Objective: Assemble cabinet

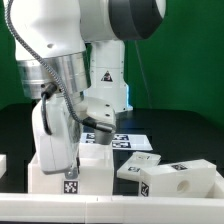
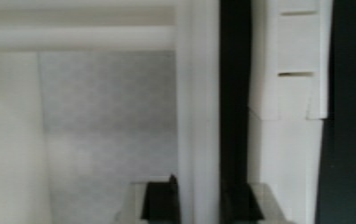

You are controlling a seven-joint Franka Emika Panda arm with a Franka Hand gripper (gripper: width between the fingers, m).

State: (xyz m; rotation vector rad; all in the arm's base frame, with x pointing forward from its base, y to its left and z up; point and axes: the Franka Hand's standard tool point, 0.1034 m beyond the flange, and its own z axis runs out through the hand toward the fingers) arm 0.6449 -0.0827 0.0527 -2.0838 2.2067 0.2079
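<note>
The tall white cabinet body [image 1: 55, 150] stands at the exterior view's left, with a marker tag low on its front. My gripper [image 1: 98, 128] is at its upper edge on the exterior view's left. In the wrist view my gripper [image 2: 210, 200] has its dark fingers [image 2: 161, 200] pressed on both sides of a thin upright white cabinet panel [image 2: 198, 110]. A white slotted part [image 2: 296, 60] stands just beyond a dark gap. A second white cabinet piece [image 1: 168, 176] with tags lies on the table at the exterior view's right.
The marker board [image 1: 128, 140] lies flat behind the gripper. A white rail [image 1: 110, 212] runs along the table's front edge. A small white block [image 1: 3, 164] sits at the far left edge. The robot's base [image 1: 108, 85] stands behind.
</note>
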